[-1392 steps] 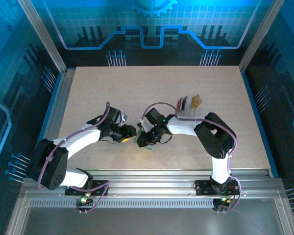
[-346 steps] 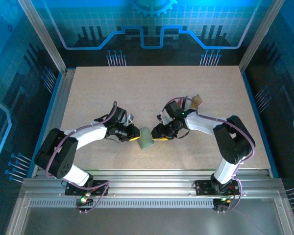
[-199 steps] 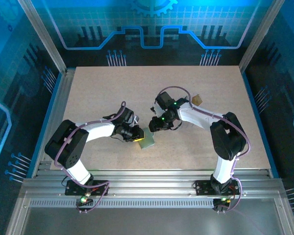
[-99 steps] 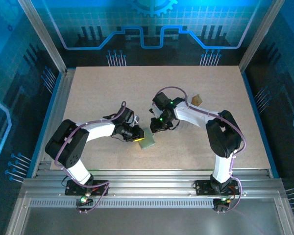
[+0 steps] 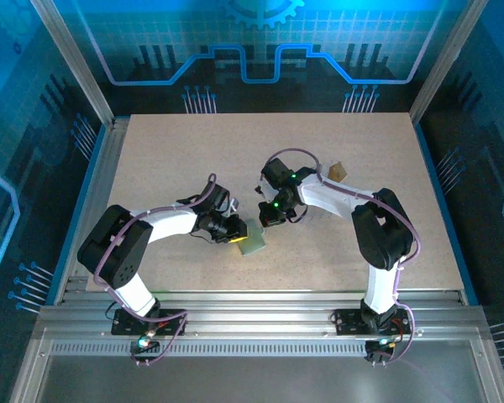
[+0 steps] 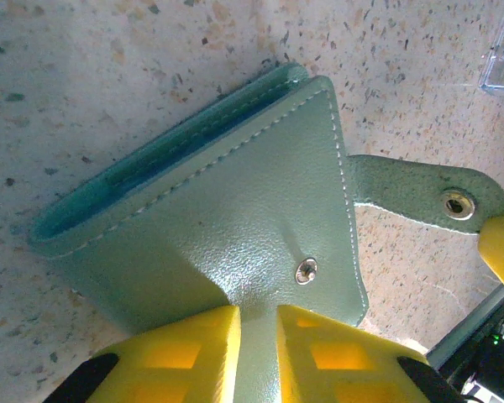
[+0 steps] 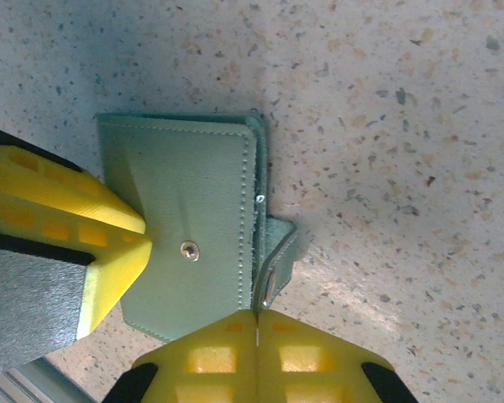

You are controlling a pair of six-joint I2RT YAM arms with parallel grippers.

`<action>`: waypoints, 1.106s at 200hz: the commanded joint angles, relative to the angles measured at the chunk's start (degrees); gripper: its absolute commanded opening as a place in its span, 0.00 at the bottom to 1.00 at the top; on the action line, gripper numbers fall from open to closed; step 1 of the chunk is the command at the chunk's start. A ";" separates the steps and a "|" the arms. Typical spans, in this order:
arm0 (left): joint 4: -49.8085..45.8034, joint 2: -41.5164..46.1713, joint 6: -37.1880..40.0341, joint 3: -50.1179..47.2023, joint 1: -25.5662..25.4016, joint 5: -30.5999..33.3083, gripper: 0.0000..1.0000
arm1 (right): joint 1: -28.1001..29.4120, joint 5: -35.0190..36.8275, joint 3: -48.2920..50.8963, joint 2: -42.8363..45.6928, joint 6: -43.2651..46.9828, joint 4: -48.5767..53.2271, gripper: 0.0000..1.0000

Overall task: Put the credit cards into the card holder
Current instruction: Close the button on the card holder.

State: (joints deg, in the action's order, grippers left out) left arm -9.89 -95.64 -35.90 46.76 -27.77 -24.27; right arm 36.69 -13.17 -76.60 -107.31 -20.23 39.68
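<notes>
Resting on the speckled beige bench (image 5: 168, 151), the grey-green holder (image 5: 252, 244) is folded shut, snap face up. Its open pocket edge points away from the left jaws, which are slightly parted over the holder's smooth face. The snap strap (image 6: 420, 191) sticks out from one longer side. The strap's end meets the tips of the right jaws, which are pressed fully together; whether they pinch it I cannot tell. A tan card (image 5: 338, 171) lies well beyond the holder, far right. Blue circuit-patterned walls (image 5: 252, 50) and aluminium rails (image 5: 260, 300) enclose the bench.
</notes>
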 commanded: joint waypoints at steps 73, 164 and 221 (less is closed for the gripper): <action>2.16 -1.61 0.07 -1.17 -0.25 1.16 0.20 | 1.37 -10.61 0.24 -2.98 2.48 -2.82 0.00; 2.59 -1.39 -0.22 -1.56 -0.23 1.07 0.20 | 2.25 -11.45 -1.09 -6.83 2.73 -1.64 0.00; 2.79 -1.31 -0.40 -1.61 -0.18 0.89 0.20 | 2.38 -11.00 -1.97 -8.05 2.48 -1.13 0.00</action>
State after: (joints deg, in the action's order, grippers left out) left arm -7.77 -96.01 -36.05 46.19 -27.77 -24.32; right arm 38.26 -23.57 -76.75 -113.71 -18.31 36.73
